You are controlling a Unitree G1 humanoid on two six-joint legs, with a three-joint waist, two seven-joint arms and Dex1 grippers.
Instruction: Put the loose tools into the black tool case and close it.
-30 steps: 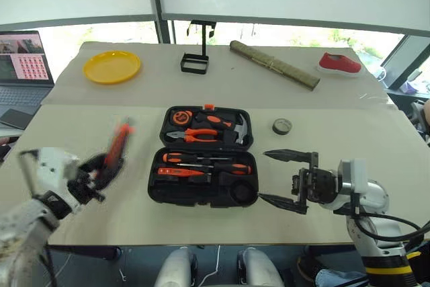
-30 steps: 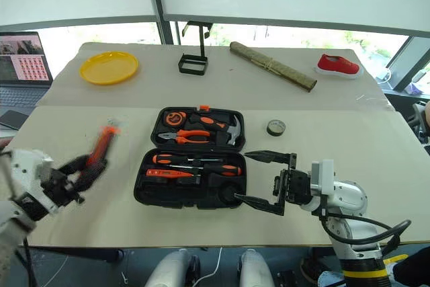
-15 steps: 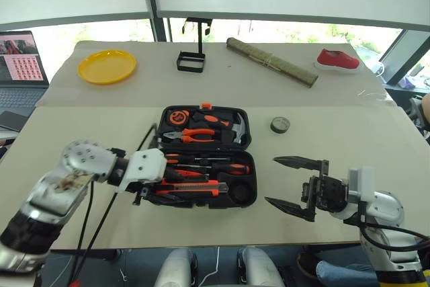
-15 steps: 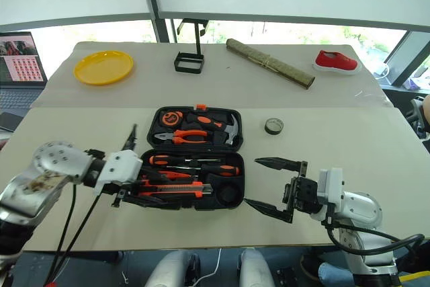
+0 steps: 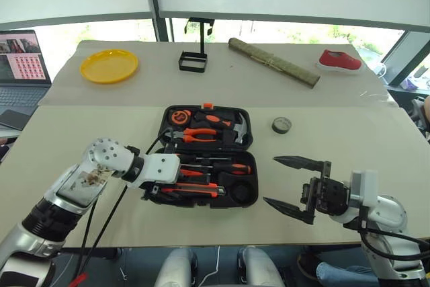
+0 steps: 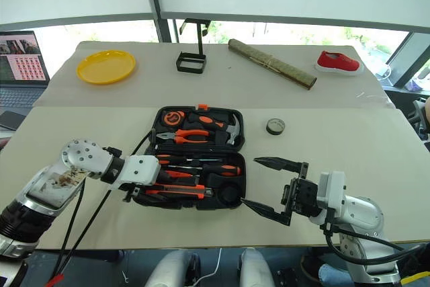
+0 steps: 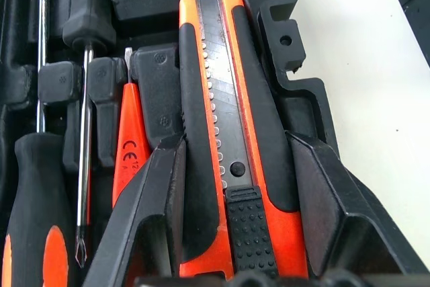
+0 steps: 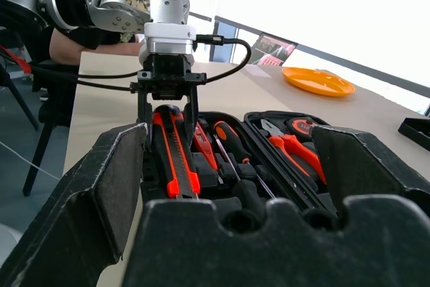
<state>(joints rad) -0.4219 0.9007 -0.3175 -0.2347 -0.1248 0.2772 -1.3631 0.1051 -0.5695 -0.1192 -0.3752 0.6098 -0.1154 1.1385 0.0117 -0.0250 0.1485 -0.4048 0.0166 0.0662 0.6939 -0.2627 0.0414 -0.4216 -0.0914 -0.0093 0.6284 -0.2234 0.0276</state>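
**Utility knife brought into the case; tape roll still loose**

Item 1. Black tool case (image 5: 201, 159): lies open at the table's centre, lid half toward twelve o'clock, tray half toward six. The lid half holds the pliers (image 5: 201, 134), the hammer (image 5: 240, 128) and a round orange item I cannot identify. The tray half holds two screwdrivers (image 5: 222, 165) and the small orange tester screwdriver (image 7: 131, 142).

Item 2. Utility knife (image 7: 228, 166): a second ago it was up in the air at the case's nine o'clock, carried by the left gripper (image 7: 235, 233). It now lies along the tray's front slot, at six o'clock within the case. The left gripper's fingers (image 7: 158, 206) flank the knife handle on both sides, pinching it or very nearly so; the knife looks laid in but not yet let go. Whether it is fully seated in its moulding I cannot tell.

Item 3. Tape roll (image 5: 282, 125): on the bare table at the case's two o'clock, well apart from it. By my reckoning the last loose tool.

Item 4. Right gripper (image 5: 292, 183): hangs at the case's four o'clock, jaws spread wide, holding nothing, moved slightly over the second.

Standing: all tools but the tape roll in the case. Remaining, as judged: release the knife, fetch the tape roll, fold the lid and latch it.

Periphery: yellow plate (image 5: 109, 66), wire stand (image 5: 193, 62), rolled mat (image 5: 272, 63), red shoe (image 5: 339, 62), laptop (image 5: 23, 65).
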